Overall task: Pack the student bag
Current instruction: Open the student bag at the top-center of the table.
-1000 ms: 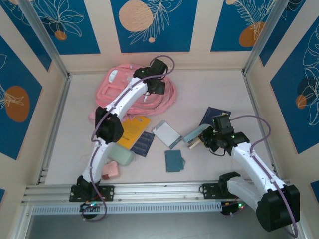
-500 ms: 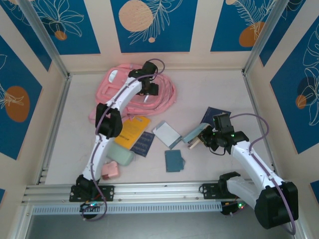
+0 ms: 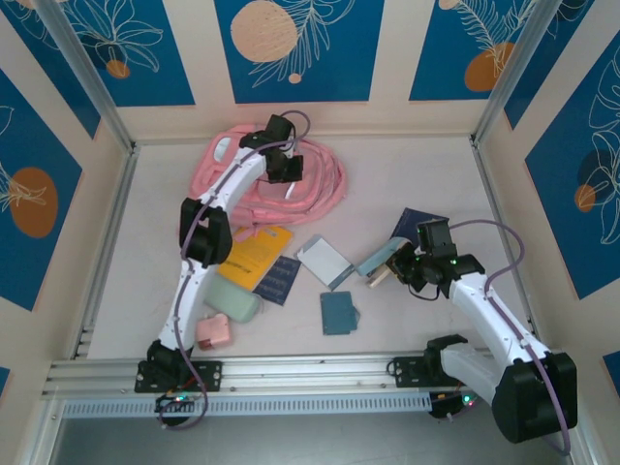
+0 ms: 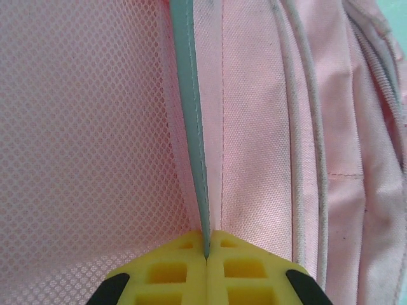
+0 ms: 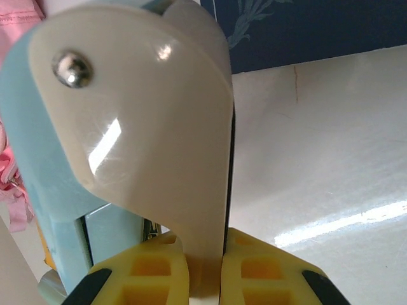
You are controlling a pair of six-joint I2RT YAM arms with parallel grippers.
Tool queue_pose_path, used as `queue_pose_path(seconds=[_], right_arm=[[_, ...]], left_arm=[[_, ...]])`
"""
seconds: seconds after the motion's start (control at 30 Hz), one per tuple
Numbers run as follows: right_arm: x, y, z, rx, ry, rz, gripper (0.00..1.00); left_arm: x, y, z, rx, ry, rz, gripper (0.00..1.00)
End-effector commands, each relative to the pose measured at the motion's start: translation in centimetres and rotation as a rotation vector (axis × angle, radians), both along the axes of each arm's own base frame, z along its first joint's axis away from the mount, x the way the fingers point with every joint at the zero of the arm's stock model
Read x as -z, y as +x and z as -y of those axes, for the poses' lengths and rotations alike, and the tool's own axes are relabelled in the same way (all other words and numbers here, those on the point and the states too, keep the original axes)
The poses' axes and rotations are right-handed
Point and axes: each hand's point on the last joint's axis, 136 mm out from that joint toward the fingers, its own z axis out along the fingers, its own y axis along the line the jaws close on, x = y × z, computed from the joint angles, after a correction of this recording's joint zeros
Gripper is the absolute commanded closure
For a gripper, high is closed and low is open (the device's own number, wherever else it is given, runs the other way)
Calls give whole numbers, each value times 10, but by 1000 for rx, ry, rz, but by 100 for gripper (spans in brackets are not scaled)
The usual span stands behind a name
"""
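Your left gripper [image 4: 205, 249], at the back, is clamped on the bag's [image 4: 267, 146] grey trim [image 4: 191, 127]. Your right gripper [image 5: 205, 264] pinches a blue-and-cream item [image 5: 137, 121].

The student bag [image 3: 291, 199] lies slumped flat at the far side of the surface [image 3: 417, 165], left of centre: big, soft, pink, with piped loops [image 3: 334, 184] curling along its right edge and a pale panel [image 3: 222, 145] at the far left corner. Up close there's pink mesh [image 4: 82, 140] on one side, woven pink fabric on the other, and a grey-blue trim [image 4: 191, 114] between them, pinched tight in the left pincer [image 4: 206, 254].
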Motion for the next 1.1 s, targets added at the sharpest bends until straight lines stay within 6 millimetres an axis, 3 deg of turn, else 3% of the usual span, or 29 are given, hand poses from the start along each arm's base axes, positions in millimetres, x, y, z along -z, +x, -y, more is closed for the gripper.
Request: queue_pose_path(seconds=[0.0,0.27,0.37,0.57,0.77,1.0,1.07], right_arm=[[-35,23,-6,-36,12,114,97],[-77,46,-15,-87,28,221,97],[-91,55,-24,-130,47,254,98],[-113,70,-52,-224,71,292,98],[-109,94,-73,-206,150,260,98],[-98,127,-115,-181,383,158,99],[-99,134,-125,-176,455,152,100]], left_arm=[[-87,-19,12,104,-99,113,100],[-181,-52,-8,137,-124,255,100],[-205,-69,-10,160,-163,279,100],[-227,-108,-13,236,-213,288,100],[-228,-132,-17,285,-230,282,100],[-185,-151,10,360,-214,151,99],[-176,-155,15,362,-171,138,84]])
